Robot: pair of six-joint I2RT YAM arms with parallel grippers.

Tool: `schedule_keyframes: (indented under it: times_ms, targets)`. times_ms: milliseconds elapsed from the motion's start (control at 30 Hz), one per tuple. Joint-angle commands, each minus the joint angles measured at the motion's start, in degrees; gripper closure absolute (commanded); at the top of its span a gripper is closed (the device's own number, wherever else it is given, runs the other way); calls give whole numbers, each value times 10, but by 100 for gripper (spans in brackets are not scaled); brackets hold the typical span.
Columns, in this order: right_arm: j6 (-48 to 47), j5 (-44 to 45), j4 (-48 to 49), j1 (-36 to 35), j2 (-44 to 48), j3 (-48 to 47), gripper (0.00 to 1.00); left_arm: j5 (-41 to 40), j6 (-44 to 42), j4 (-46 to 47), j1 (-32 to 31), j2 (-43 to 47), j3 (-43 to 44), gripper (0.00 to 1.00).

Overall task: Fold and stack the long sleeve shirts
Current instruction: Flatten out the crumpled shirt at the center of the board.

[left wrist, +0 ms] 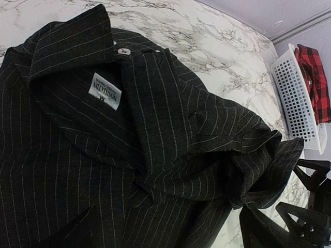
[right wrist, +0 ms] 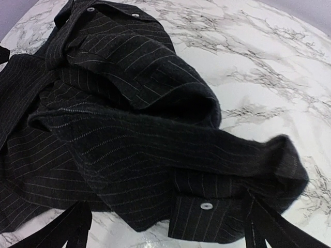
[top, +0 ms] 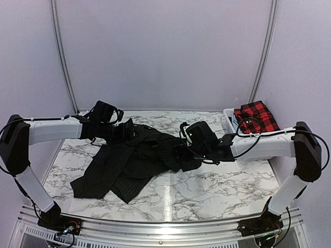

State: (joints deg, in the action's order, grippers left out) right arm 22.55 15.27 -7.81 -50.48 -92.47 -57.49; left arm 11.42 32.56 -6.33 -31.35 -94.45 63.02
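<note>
Your black shirt (top: 129,160) lies bunched on the table (top: 217,186), left of middle, with the collar (left wrist: 77,46) at the far-left end and the tails trailing toward the near left. Nothing is folded yet, so I'd judge you are at the spreading-out step. Your left gripper (top: 120,128) sits by that collar, which is turned up with the label (left wrist: 105,92) showing. Its fingers show in its own wrist view but merge with the dark cloth from above; its jaws are wide apart, and they hold no cloth. Your right gripper (right wrist: 166,204) is low over the shirt's right end with jaws wide apart, and the buttoned cuff (right wrist: 207,219) lies between them, ungripped. That spot makes sense, because the sleeve is rolled across the body there and must be drawn outward before any fold. With an arm at each end, you are placed to stretch the cloth flat. The red shirt (top: 256,118) rests in the basket (left wrist: 294,98) at the far-right corner, well apart, probably parked so you handle one garment at a time. The sleeve looks twisted into the front, so pulling by the cuff alone may drag the whole heap.
</note>
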Motion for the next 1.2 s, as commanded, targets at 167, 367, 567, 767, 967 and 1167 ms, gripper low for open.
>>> schedule_keyframes:
  times_ms: [167,367,567,767,967,1167]
  targets:
    - [-8,-37,-7,-12,-108,-119,3,-41,-23,-39,9,32,-24,4]
    - [-10,-12,-25,-33,-154,-159,3,-72,-18,-39,9,28,-36,5]
    - [-3,30,-58,-27,-209,-216,7,-107,-20,-38,10,-41,16,11]
    - [25,16,-79,7,-216,-208,41,-132,-17,-38,18,-139,98,22]
    - [54,20,-83,13,-181,-175,90,-125,9,-7,38,-213,137,22]
    - [45,30,-99,27,-162,-171,100,-116,21,-8,42,-279,200,31]
